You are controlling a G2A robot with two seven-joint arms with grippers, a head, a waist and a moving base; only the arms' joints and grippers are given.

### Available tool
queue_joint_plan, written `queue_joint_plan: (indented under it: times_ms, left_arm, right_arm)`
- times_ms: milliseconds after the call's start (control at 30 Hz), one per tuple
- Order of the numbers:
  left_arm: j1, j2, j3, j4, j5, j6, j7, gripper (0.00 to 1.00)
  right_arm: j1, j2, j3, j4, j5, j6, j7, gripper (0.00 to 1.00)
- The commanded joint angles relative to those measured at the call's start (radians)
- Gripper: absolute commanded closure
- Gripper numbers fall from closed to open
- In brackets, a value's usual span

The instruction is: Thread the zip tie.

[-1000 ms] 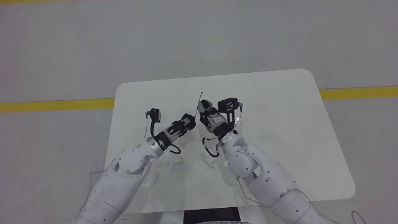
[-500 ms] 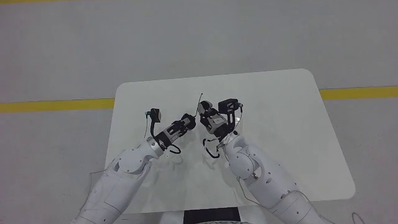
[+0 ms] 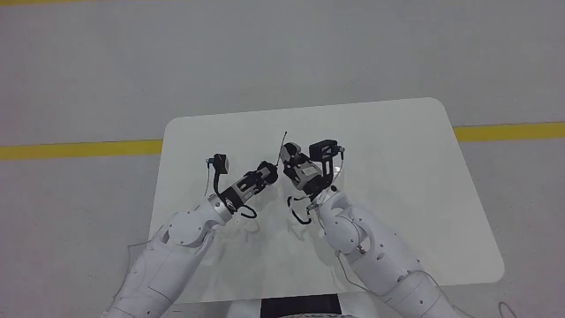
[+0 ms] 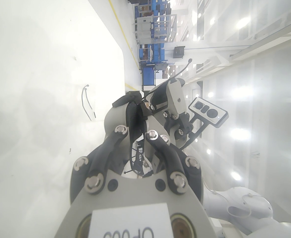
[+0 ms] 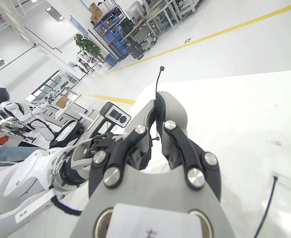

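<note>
Top view first: both arms are set nose to nose near the middle of the white table (image 3: 397, 141). The left gripper (image 3: 272, 170) is just beside the right gripper (image 3: 284, 162), and the black zip tie (image 3: 283, 144) is poked out toward the far edge. In the left wrist view, the left claw's pads look pressed together right by the other claw, but whether anything is pinched can't be told. 2 thin black strands are seen lying loose on the table. In the right wrist view, the right claw is clamped on the zip tie, with the head end stuck out past the fingertips.
</note>
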Motion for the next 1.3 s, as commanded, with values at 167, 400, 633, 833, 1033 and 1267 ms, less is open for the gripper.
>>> queue_joint_plan:
  times_ms: [167,400,633,833,1033,1267]
  left_arm:
    - [0.000,0.000,0.000,0.000,0.000,0.000,0.000,1.00]
    - [0.000,0.000,0.000,0.000,0.000,0.000,0.000,1.00]
    - [0.000,0.000,0.000,0.000,0.000,0.000,0.000,1.00]
    - [0.000,0.000,0.000,0.000,0.000,0.000,0.000,1.00]
    - [0.000,0.000,0.000,0.000,0.000,0.000,0.000,1.00]
    - [0.000,0.000,0.000,0.000,0.000,0.000,0.000,1.00]
  right_arm:
    - [0.001,-0.004,0.000,0.008,-0.002,0.000,0.006,1.00]
    - [-0.001,-0.008,0.004,0.011,-0.005,0.002,0.005,1.00]
    - [-0.002,-0.011,0.009,0.014,-0.009,0.001,-0.004,1.00]
    - [-0.002,-0.014,0.012,0.019,-0.010,-0.003,-0.002,1.00]
    - [-0.003,-0.015,0.018,0.019,-0.011,-0.007,-0.005,1.00]
    - [-0.007,-0.017,0.025,0.015,-0.014,-0.012,0.001,1.00]
